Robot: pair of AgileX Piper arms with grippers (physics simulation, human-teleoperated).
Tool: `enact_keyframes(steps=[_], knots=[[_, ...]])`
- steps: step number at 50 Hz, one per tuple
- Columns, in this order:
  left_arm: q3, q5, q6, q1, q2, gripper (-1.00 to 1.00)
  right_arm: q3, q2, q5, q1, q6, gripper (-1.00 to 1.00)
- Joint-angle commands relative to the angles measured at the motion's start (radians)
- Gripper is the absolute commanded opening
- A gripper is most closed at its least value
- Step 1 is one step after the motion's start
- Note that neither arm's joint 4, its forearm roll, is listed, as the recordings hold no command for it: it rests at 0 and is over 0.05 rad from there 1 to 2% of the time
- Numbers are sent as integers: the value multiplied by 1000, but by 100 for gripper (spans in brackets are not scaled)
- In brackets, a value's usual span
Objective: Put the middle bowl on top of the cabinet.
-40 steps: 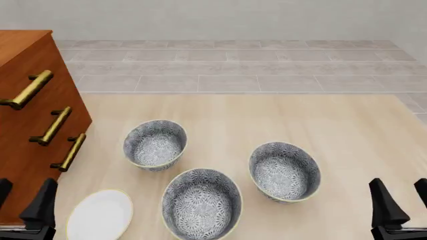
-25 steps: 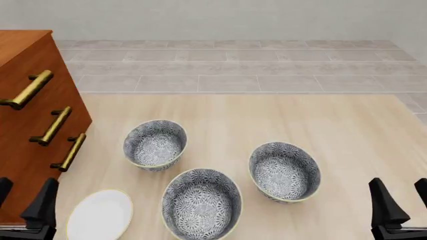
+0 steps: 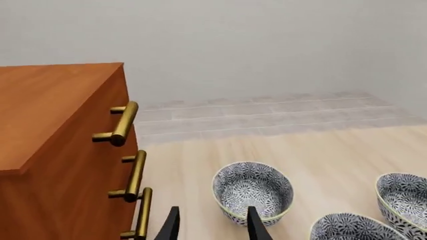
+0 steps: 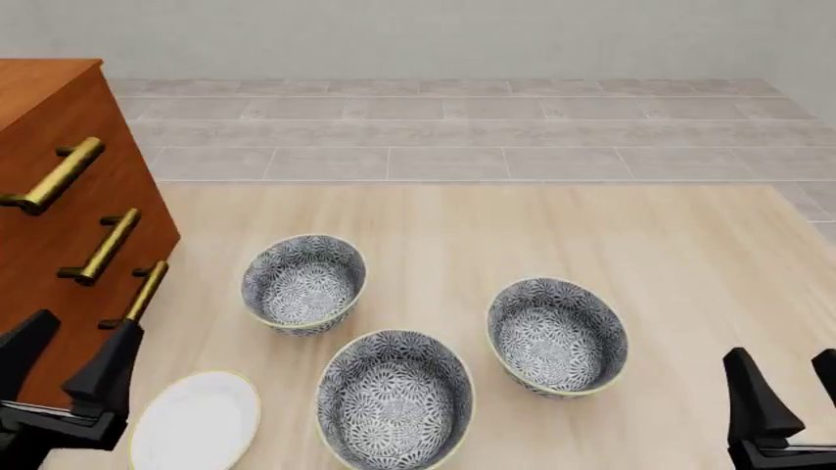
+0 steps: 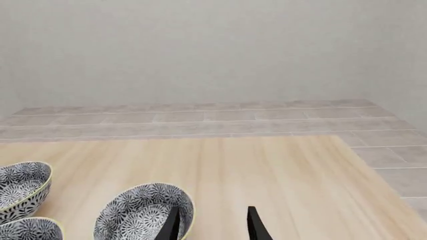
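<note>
Tall cabinet (image 4: 53,225) standing at the left edge of the pale surface (image 4: 549,235), middle bowl (image 4: 394,399) sitting nearest between two similar bowls, left gripper (image 4: 66,362) and right gripper (image 4: 781,392) both hovering low, jaws parted, holding nothing.

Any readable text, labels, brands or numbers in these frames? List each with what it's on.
None: no words, numbers, logos or signs show in any view.
The three bowls carry only a blue-and-white floral pattern, no lettering.
The cabinet, its brass handles, the white plate and the table are unmarked.
</note>
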Motion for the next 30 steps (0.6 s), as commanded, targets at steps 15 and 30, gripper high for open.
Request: enact_keyframes(steps=[15,30], knots=[[-205,-84,49,-225,338,100,2,-1,-1,0,9,100],[-330,-84,86,-321,487,100,1,3,-3,7,-1,100]])
